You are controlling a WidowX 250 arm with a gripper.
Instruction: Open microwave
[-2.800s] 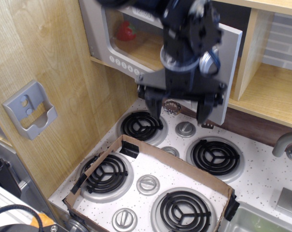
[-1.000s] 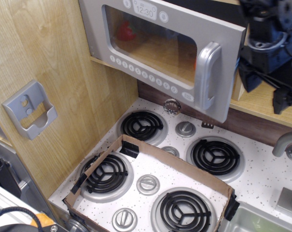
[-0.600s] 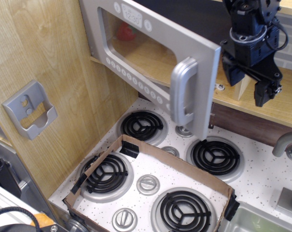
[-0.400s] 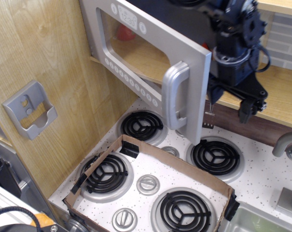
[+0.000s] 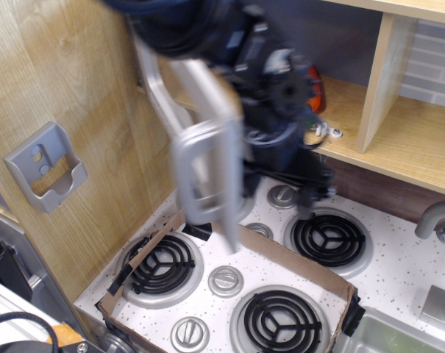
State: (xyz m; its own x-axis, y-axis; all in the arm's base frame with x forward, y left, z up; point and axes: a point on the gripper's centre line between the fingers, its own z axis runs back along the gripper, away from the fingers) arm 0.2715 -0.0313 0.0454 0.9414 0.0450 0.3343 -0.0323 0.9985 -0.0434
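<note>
The grey microwave door (image 5: 211, 103) is swung far out to the left, seen nearly edge-on and blurred by motion. Its silver loop handle (image 5: 200, 173) hangs over the back left burner. The microwave's inside shows behind it, with a red thing (image 5: 317, 87) on its floor. My black gripper (image 5: 304, 187) is right behind the door's inner face, low over the stove back, also blurred. Its fingers look apart and hold nothing. The buttons and clock display are hidden.
A small grey bracket (image 5: 47, 168) hangs on the left wood wall. A cardboard frame (image 5: 281, 257) lies over the stove top with its black burners (image 5: 330, 237). A wooden divider (image 5: 380, 73) and shelf stand at the right, a faucet (image 5: 437, 218) at the far right.
The door has swung from nearly shut to wide open to the left. My gripper moved from the right shelf leftward behind the door, following it.
</note>
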